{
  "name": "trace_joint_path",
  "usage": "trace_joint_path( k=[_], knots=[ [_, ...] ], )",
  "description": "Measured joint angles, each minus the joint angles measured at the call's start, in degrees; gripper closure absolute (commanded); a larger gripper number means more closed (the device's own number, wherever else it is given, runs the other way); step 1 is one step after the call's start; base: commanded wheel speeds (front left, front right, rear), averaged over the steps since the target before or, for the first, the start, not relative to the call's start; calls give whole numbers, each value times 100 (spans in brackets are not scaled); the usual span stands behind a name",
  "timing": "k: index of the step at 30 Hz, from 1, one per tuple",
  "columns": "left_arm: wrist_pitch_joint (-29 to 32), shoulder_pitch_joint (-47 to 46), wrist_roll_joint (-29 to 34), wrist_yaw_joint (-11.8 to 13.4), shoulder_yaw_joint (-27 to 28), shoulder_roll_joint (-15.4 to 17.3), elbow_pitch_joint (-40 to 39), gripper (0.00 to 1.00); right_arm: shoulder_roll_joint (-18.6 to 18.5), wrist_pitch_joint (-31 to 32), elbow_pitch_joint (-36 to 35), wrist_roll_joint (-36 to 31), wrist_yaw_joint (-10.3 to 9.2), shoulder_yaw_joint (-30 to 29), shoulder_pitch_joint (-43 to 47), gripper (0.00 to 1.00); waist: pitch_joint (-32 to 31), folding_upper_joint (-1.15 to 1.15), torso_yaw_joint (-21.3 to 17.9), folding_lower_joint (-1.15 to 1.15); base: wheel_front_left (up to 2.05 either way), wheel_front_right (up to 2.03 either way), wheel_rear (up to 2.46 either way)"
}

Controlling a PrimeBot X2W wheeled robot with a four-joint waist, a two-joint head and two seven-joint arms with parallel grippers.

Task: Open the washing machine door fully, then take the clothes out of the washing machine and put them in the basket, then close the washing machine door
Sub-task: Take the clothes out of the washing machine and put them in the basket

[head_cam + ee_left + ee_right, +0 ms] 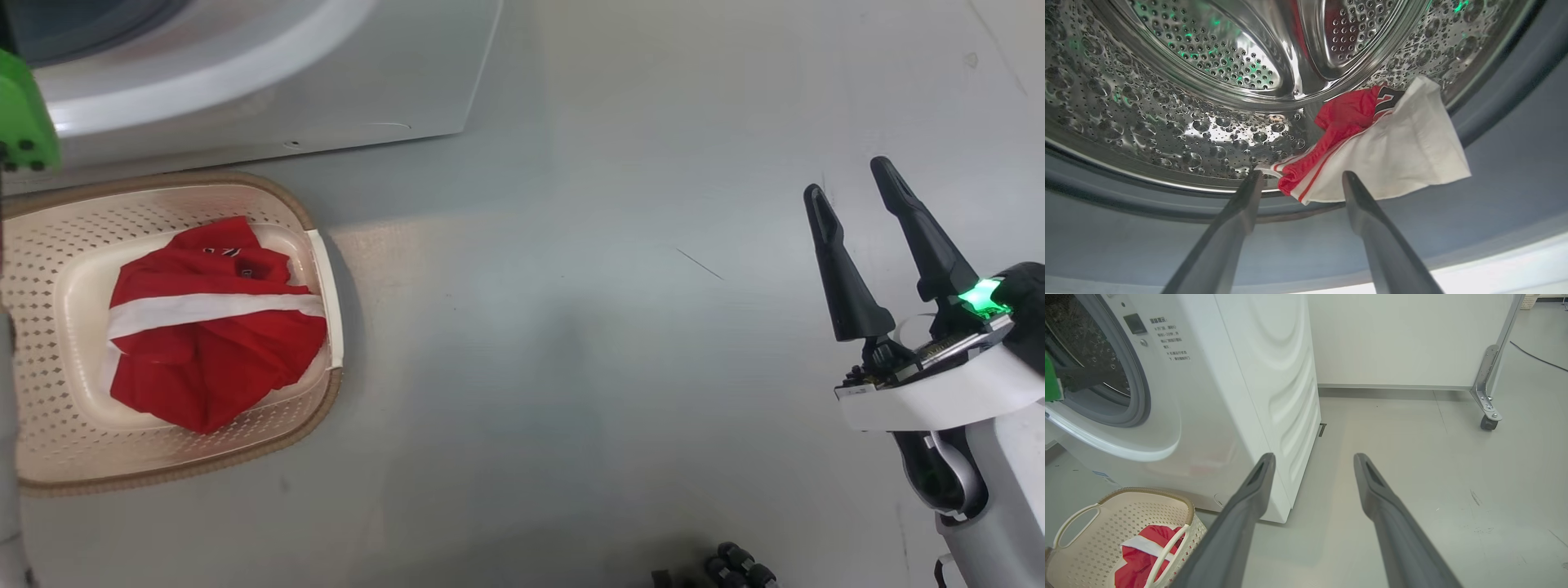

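A red and white garment (1372, 147) of the clothes lies on the lip of the steel drum (1167, 114), draped over the grey seal. My left gripper (1302, 177) is open, its fingertips reaching the garment's near edge on either side of it. Another red garment with a white stripe (212, 327) lies in the cream basket (318, 408) on the floor in front of the washing machine (326, 73). My right gripper (849, 178) hangs open over bare floor, far to the right of the basket. The washing machine door is out of view.
In the right wrist view the washing machine (1229, 396) stands left with the basket (1147, 492) at its foot. A white wall panel and a wheeled metal frame leg (1488, 420) stand behind. Grey floor (1412, 457) stretches to the right.
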Motion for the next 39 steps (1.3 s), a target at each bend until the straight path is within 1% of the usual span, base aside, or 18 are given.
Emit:
trace_joint_path(
  k=[3, 7, 12, 15, 22, 29, 39],
  knots=[
    [390, -337, -57, -51, 130, 170, 147, 0, 13, 0, 18, 33, 0, 60, -81, 0, 87, 0, -113, 0, 0, 0, 0],
    [781, -820, -143, -56, 283, 370, 288, 0, 24, 0, 34, 74, 0, 74, -144, 0, 207, 0, -240, 0, 0, 0, 0],
    [1106, -1260, -138, -105, 287, 548, 490, 0, 45, 0, 54, 85, 0, 109, -274, 0, 358, 0, -377, 0, 0, 0, 0],
    [1232, -1429, -132, -107, 267, 566, 578, 0, 86, 0, 67, 90, 0, 141, -361, 0, 433, 0, -461, 0, 0, 0, 0],
    [1397, -1708, -125, -175, 208, 568, 818, 0, 126, 0, 121, 134, 0, 171, -462, 0, 572, 0, -632, 0, 0, 0, 0],
    [1416, -1972, -64, -212, 62, 567, 1073, 0, 129, 0, 175, 134, 0, 167, -508, 0, 646, 0, -723, 0, 0, 0, 0],
    [1516, -2225, 96, -234, 0, 676, 1499, 0, 148, 0, 198, 137, 0, 216, -603, 0, 733, 0, -837, 0, 0, 0, 0]
  ],
)
